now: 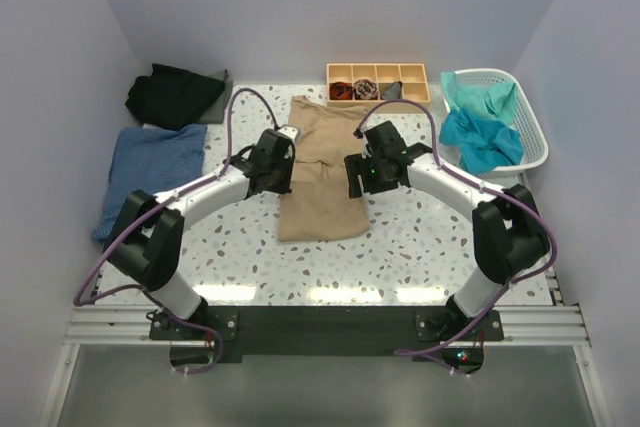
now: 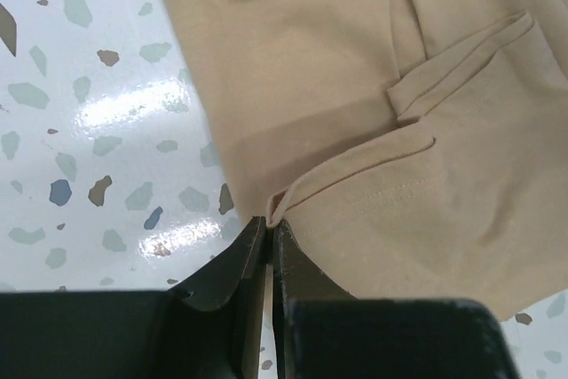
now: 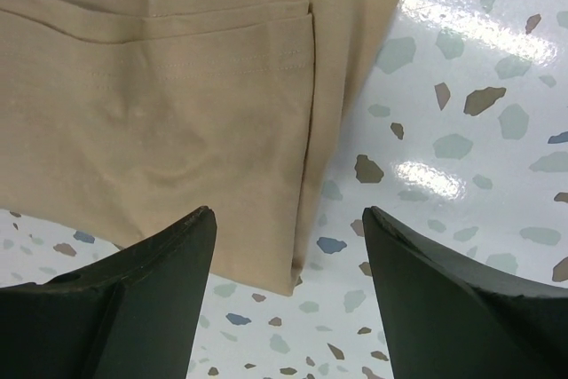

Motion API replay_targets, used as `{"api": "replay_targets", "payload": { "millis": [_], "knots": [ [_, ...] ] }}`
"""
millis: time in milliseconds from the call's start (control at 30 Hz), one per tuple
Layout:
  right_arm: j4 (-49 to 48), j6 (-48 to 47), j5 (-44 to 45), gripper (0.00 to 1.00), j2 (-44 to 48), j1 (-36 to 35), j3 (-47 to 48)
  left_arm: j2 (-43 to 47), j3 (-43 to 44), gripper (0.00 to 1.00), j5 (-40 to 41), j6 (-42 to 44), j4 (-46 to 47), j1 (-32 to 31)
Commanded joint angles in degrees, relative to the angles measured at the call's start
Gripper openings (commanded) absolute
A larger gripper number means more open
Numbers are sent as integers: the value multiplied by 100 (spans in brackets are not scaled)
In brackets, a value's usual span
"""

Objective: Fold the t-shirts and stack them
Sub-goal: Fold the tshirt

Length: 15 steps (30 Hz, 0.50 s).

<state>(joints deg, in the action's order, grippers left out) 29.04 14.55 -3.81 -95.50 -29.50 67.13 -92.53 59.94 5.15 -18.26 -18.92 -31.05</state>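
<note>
Black fingers of the left gripper fill the bottom of the left wrist view. They are brought together until only a thin slit is left between them, and the corner of a folded edge of the tan shirt is pinched at their tips. A stitched sleeve hem is seen just beyond, lying on the shirt's body. From the right wrist, the right gripper is shown with its fingers set wide apart, gripping nothing. The shirt's right edge and a folded-in sleeve lie below the gap, with bare speckled table beside them.

Neither grip can be made out from above, where both grippers are seen only as dark shapes at the two sides of the shirt. The layout is given by the top view alone. The tan shirt is spread lengthwise in the middle of the table, narrowed by its folds. A blue shirt lies at the left edge, with a black shirt behind it in the far left corner. Teal shirts are heaped in a white basket at the far right. A wooden tray with compartments stands just behind the tan shirt.
</note>
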Motion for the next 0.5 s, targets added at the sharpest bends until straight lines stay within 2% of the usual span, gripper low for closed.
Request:
{"api": "replay_targets", "payload": {
  "millis": [0,167,467],
  "knots": [
    [-152,92,-154,71,-56,23,-25,-273,246,10,496,235,125,37],
    [-363,154,-374,70,-205,14,-77,-485,343,9,470,209,239,90],
    [-820,-21,-269,60,-820,23,247,-652,369,9,285,156,354,99]
  ]
}}
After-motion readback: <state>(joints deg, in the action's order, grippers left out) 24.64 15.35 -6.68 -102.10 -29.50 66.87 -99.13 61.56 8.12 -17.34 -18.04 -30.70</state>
